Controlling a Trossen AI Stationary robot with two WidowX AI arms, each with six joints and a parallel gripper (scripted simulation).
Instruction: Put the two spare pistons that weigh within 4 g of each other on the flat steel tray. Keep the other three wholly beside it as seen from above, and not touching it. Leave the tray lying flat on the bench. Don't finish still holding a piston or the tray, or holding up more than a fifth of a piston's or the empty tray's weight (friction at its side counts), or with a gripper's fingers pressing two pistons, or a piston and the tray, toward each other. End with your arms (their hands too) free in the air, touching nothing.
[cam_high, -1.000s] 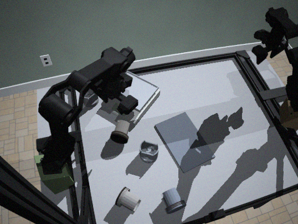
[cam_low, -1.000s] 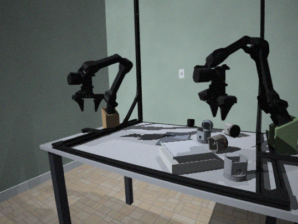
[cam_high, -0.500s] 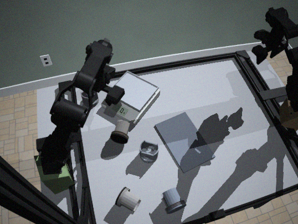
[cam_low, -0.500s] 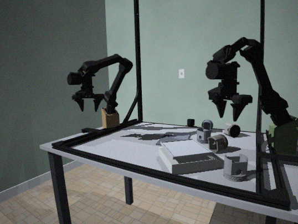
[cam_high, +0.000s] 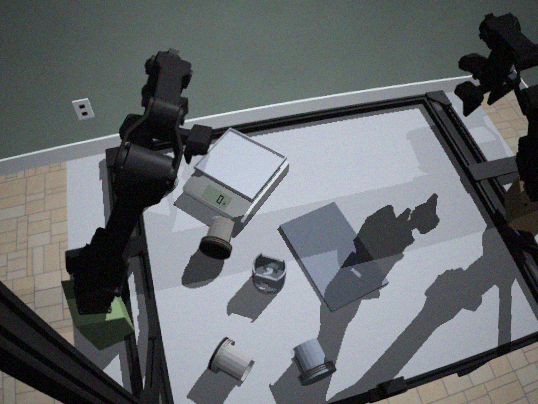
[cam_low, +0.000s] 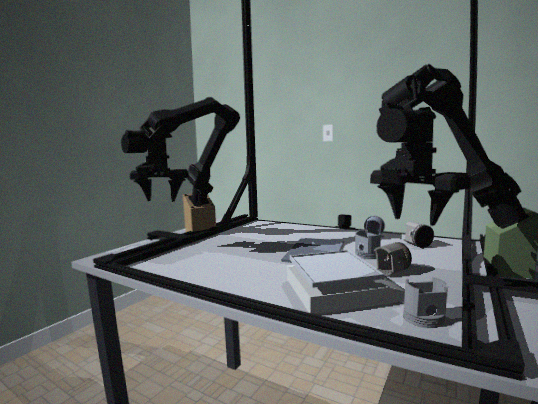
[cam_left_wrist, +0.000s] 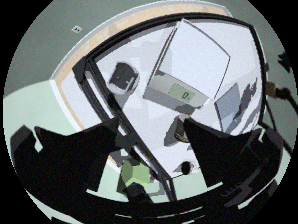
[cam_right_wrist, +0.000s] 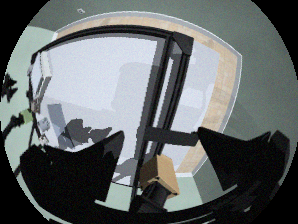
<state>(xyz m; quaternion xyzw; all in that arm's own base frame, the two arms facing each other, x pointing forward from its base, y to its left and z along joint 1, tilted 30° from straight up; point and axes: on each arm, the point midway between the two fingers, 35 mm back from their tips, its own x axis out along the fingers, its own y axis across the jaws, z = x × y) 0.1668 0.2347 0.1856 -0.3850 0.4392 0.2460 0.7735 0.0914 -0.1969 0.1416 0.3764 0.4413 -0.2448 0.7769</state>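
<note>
My left gripper (cam_high: 164, 134) (cam_low: 416, 220) (cam_left_wrist: 152, 121) hangs with its fingers apart and nothing between them, over the bench near the upright grey piston (cam_low: 425, 305) (cam_left_wrist: 123, 77). That piston stands beside the scale (cam_high: 245, 160) (cam_low: 335, 267) (cam_left_wrist: 192, 60), open end up and ringed end down. I judge it rigid metal, fairly heavy for its size, its curved sides likely slippery. I'd straddle the skirt low, just above the rings, and squeeze squarely; pinching the thin upper rim could let it swing.

The tan piston (cam_high: 219, 235) (cam_low: 392, 257) lies on its side by the scale; being round, it could roll from an off-centre nudge. The scale shows 0 and bears no piston, so weighing looks like the next job. Beyond is the steel tray (cam_high: 320, 235) (cam_low: 320, 246) (cam_left_wrist: 235, 102), flat and without pistons. My right gripper (cam_low: 161, 200) (cam_right_wrist: 161, 133) is wide open and empty, well apart from them.
</note>
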